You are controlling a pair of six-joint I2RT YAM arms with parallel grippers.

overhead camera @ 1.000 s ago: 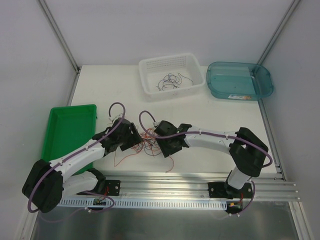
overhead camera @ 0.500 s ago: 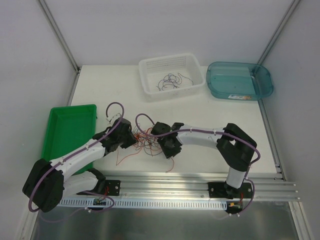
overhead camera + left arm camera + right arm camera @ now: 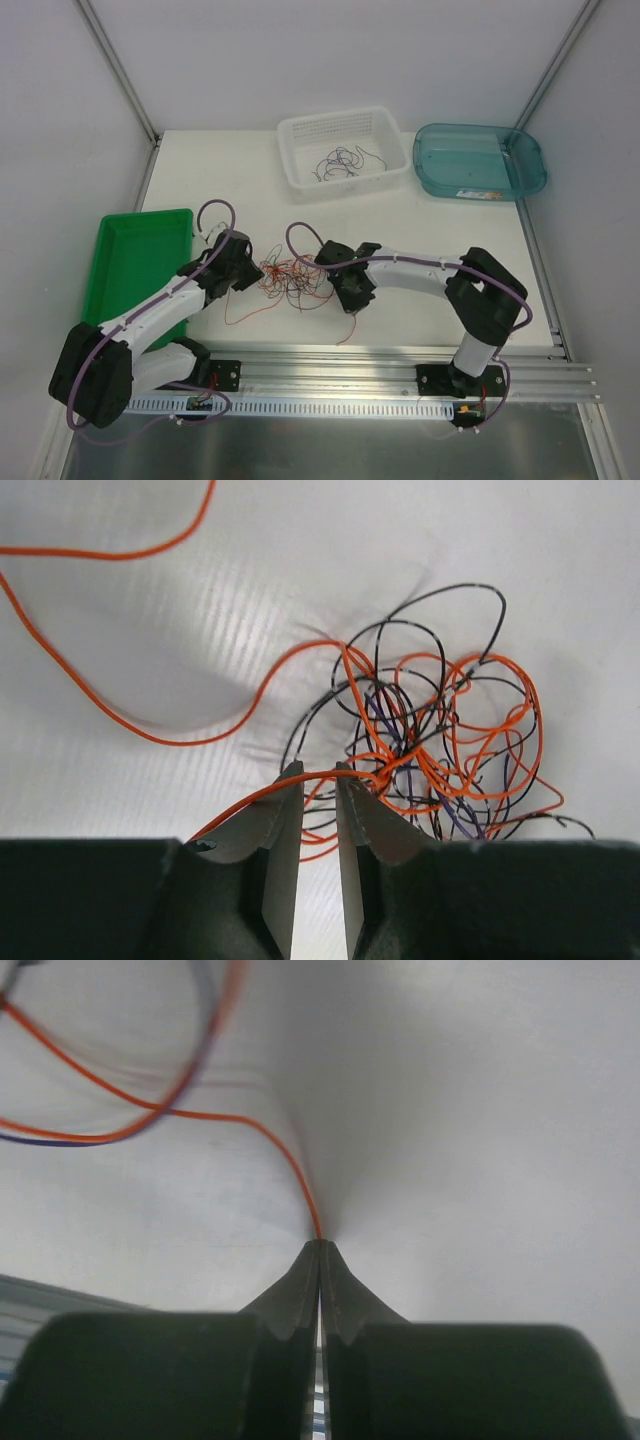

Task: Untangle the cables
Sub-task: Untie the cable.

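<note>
The overhead view gives you even, diffuse light. The white worktop (image 3: 450,250) is bright without glare, and the cables (image 3: 285,282) cast only faint shadows. Nearer you than the cables, the metal rail (image 3: 350,365) shows a dull sheen.

In the left wrist view the cables are sharp, with soft grey shadows spreading on the worktop to their left. Below the cables, the left fingers (image 3: 280,830) are dark and show little detail.

In the right wrist view the cables smear, perhaps from motion. Below them the right fingers (image 3: 295,1300) are soft and underexposed, and the worktop there falls into grey shade.
</note>
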